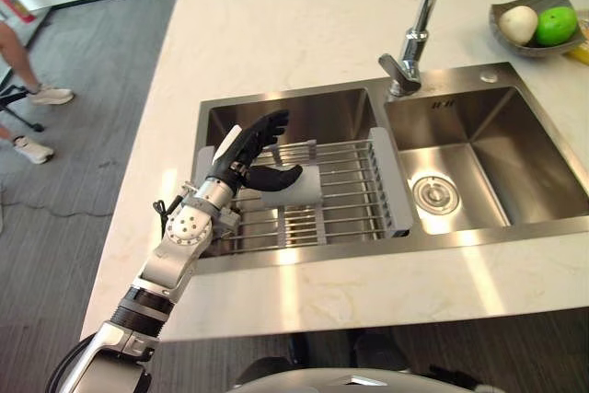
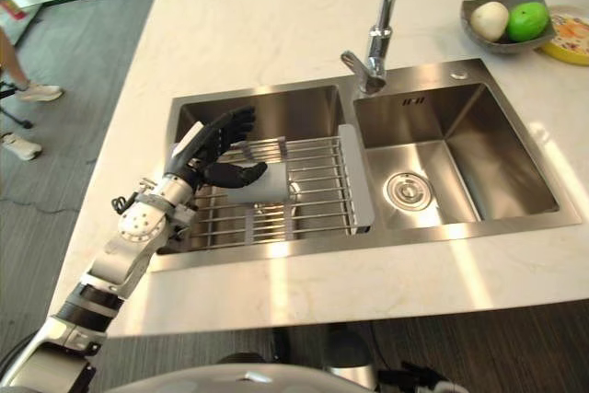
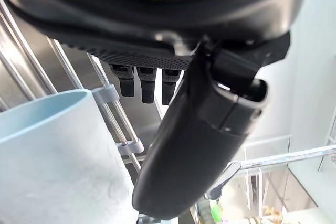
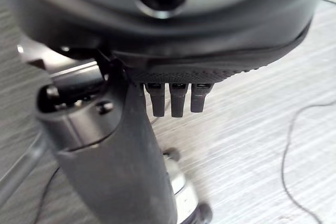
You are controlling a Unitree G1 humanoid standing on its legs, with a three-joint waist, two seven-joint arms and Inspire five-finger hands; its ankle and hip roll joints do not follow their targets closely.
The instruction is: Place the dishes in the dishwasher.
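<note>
the left hand (image 1: 247, 152) is positioned over the left basin of the double sink (image 1: 534, 158), above the wire rack (image 1: 345, 192) that spans that basin. its fingers (image 1: 267, 126) are extended and spread; the thumb (image 1: 279, 175) is held out across the top of a pale grey-blue cup (image 1: 296, 186) lying on its side on the rack. in the head views the hand partly covers the cup, so contact cannot be confirmed there. the left wrist view shows the cup's rim and wall (image 3: 58, 156) just beside the thumb (image 3: 194, 145), with the fingers straight past it — nothing is grasped.

the right hand (image 4: 126, 145) appears in its own wrist view above a grey floor, fingers (image 4: 177, 98) straight, thumb out, holding nothing.

the faucet (image 1: 419, 29) rises behind the divider, its top cut off. a grey bowl (image 1: 534, 23) of fruit sits at the counter's far right corner — partly cut off. a person's legs (image 1: 23, 66) show at the left edge.
</note>
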